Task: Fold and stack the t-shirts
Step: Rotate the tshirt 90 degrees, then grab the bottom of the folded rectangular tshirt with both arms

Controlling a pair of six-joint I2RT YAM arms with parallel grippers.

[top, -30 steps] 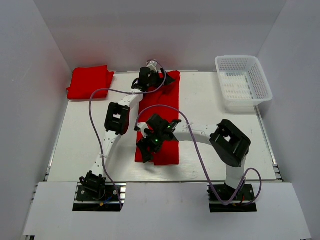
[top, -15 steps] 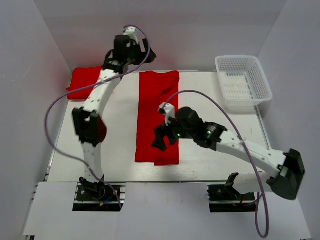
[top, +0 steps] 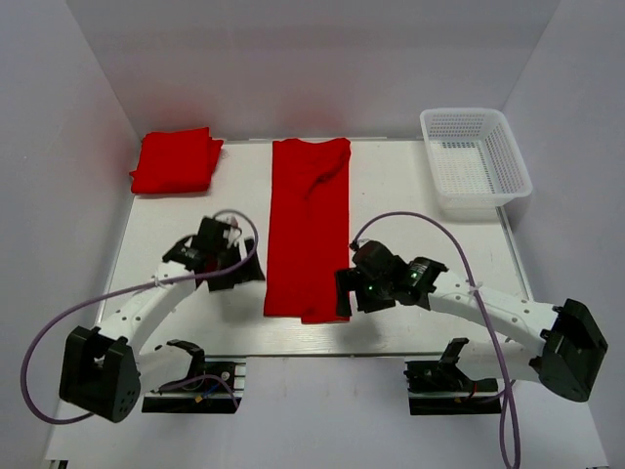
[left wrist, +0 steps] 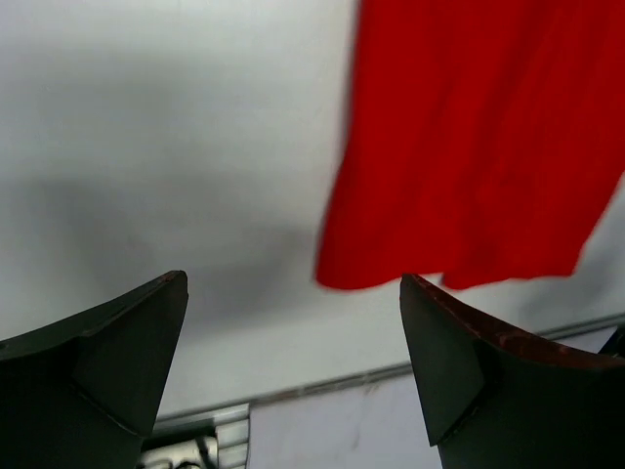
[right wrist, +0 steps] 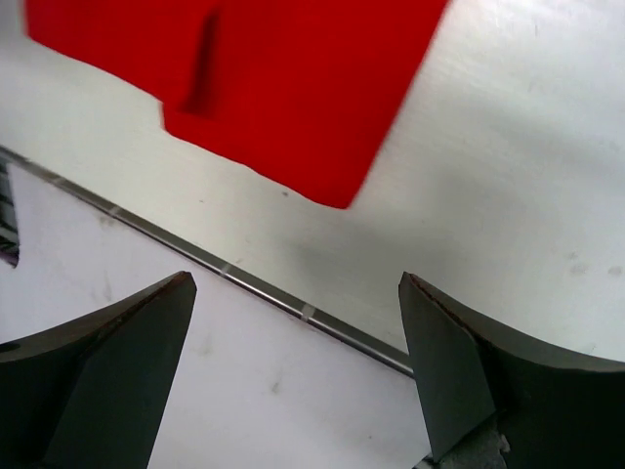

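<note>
White tabletop (top: 410,205) is carrying a long red t-shirt (top: 309,230), folded to a narrow strip and lying in the middle. A second folded t-shirt (top: 174,161) is lying at the far left corner, and a white mesh basket (top: 518,166) at the far right. Beside the strip's near corners the left claw (top: 244,278) and the right claw (top: 344,293) are hovering, both wide open and gripping nothing. If one claw is pinching only the upper layer, the strip may be opening or going crooked.

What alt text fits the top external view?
A long red cloth t-shirt strip lies mid-table, open left gripper and right gripper flanking its near end. A folded red t-shirt sits far-left, a white plastic mesh basket far-right.
</note>
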